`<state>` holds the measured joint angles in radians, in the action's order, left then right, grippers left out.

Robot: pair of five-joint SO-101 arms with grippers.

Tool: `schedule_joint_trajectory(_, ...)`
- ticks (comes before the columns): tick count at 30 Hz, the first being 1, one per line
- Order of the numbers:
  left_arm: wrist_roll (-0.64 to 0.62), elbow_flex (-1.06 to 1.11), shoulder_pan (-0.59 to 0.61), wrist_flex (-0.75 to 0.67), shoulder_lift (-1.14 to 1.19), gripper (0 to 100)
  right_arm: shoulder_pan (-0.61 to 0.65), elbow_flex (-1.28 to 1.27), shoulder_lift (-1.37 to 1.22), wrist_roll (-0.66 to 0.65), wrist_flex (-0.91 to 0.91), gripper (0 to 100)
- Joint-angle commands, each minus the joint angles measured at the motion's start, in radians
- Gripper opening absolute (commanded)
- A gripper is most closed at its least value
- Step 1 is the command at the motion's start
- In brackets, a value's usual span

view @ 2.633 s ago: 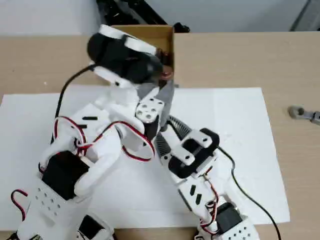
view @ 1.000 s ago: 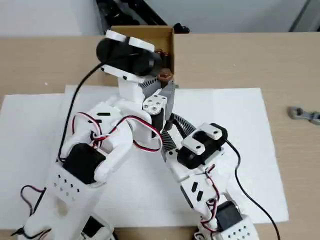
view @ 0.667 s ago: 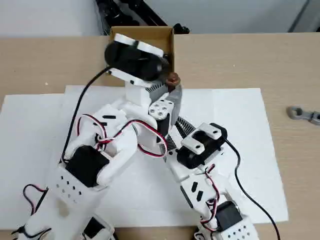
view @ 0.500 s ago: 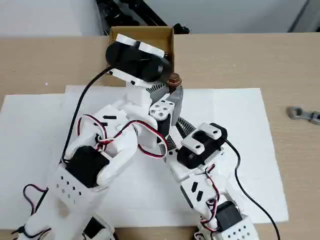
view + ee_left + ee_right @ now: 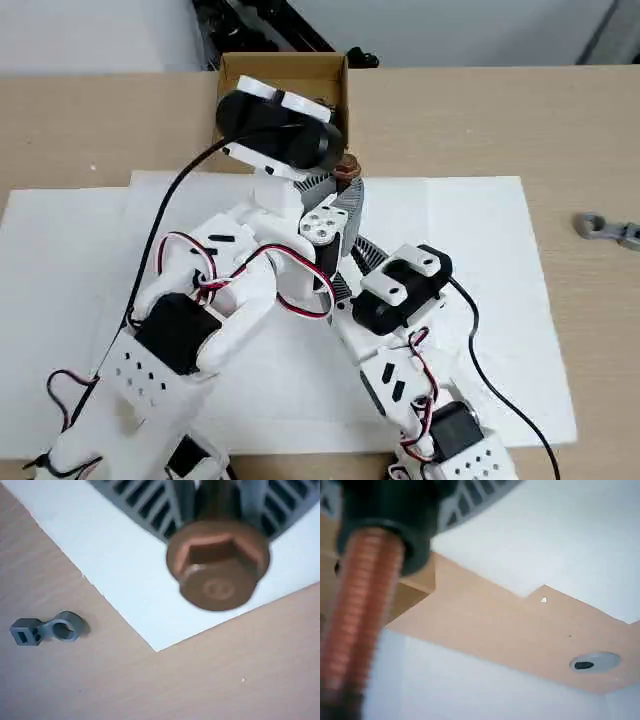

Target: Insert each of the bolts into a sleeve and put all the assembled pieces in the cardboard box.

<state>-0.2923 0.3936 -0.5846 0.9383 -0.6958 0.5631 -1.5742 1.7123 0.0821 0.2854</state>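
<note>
Table (image 5: 480, 120): light wood, seen from above, with both arms based at its near edge.
Paper sheet (image 5: 450, 230): white, lying flat on the table under both arms.
Left arm (image 5: 190, 330): white with red wires, stretched across the paper toward the box.
Right arm (image 5: 400, 300): white and black, lying low on the paper, pointing up under the left arm's wrist.
Cardboard box (image 5: 290, 68): open-topped, at the far side of the table just past the paper; the left arm's wrist covers part of it.
Left gripper (image 5: 340, 185): grey ribbed fingers (image 5: 145, 505) pinching the bolt's shaft just behind the head.
Right gripper (image 5: 344, 266): tucked beneath the left arm; its state cannot be told.
Bolt (image 5: 217, 565): copper, hex-headed, held at the paper's far edge, just beside the box's near corner and outside it.
Sleeve (image 5: 385, 515): black, with a threaded copper shaft (image 5: 360, 610) running out of it.
Grey ring-ended piece (image 5: 600, 226): lying alone on bare wood, well apart from the arms.
</note>
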Motion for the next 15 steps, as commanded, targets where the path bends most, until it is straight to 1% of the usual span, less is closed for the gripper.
schedule_joint_trajectory(1, -0.002, 0.015, 0.043, -0.048, -0.008, 1, -0.012, 0.08, 0.002, 0.009, 0.002, 0.2)
schedule_joint_trajectory(5, -0.002, 0.015, 0.075, -0.057, -0.008, 1, -0.012, 0.08, 0.002, 0.009, 0.002, 0.2)
schedule_joint_trajectory(15, -0.005, 0.018, 0.06, -0.051, -0.008, 1, -0.013, 0.109, -0.007, 0.009, 0.002, 0.2)
